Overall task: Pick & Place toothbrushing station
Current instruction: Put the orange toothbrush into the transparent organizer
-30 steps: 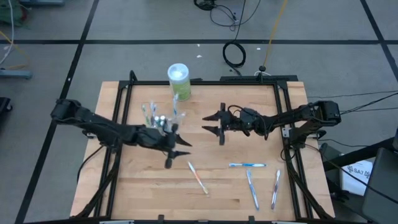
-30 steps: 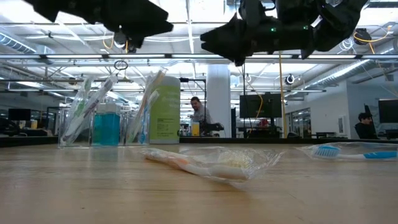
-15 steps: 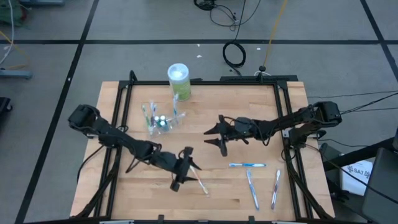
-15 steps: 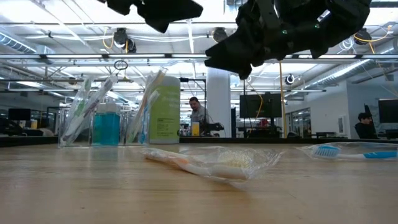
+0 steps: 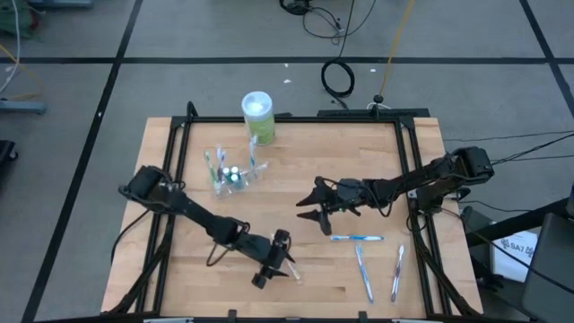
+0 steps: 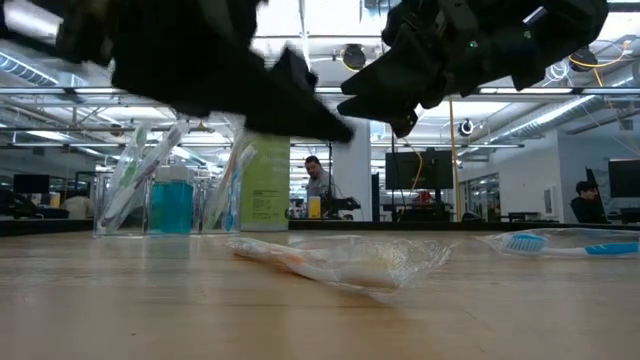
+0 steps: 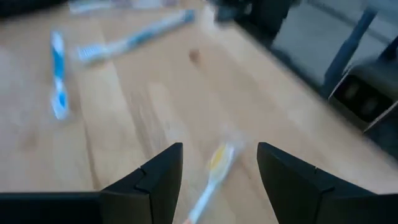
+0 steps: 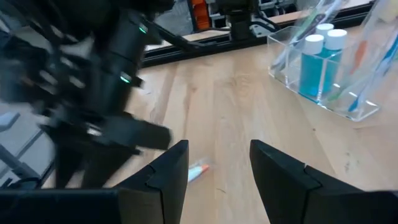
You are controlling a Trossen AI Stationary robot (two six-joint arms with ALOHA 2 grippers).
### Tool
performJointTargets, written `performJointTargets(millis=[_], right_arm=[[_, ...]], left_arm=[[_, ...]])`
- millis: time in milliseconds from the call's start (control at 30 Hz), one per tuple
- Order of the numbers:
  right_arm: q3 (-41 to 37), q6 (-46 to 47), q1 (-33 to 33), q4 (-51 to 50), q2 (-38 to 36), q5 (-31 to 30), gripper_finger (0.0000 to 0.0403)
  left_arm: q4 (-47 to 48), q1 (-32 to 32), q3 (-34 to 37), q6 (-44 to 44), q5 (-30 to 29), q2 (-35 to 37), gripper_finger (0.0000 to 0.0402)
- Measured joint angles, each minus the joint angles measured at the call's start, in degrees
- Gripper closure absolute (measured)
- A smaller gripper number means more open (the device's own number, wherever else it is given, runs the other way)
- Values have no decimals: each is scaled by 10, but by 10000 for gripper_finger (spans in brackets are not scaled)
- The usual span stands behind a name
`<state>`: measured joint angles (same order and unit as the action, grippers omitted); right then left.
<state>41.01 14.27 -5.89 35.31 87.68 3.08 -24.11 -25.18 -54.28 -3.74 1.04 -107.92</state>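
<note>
Left gripper [image 7: 217,171] hangs released right over the orange toothbrush [image 7: 210,177] on the desk [image 7: 124,124], its length threading the jaws. Right gripper [image 5: 311,203], also released, sits farther off.

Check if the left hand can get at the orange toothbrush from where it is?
Probably yes. The left hand hangs open right over the orange toothbrush, which lies alone on the table; nothing blocks it.

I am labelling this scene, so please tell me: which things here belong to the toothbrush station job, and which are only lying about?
Job:
- clear cup with brushes and blue tubes
- orange toothbrush, below the open left gripper
- three blue toothbrushes on the table's right
- right gripper, open, empty

Lying about:
- green container
- cable coil on the floor
</note>
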Motion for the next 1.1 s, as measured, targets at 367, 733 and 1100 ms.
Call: performJointTargets(millis=[367,733,1100], right_arm=[[0,-6,-13,-13,0,0,236],[0,-45,-13,-17,0,0,236],[0,-45,-13,-13,0,0,236]], left_arm=[[2,33,-1,23,39,-65,188],[53,38,-2,16,62,-64,257],[208,37,-84,14,61,-64,389]])
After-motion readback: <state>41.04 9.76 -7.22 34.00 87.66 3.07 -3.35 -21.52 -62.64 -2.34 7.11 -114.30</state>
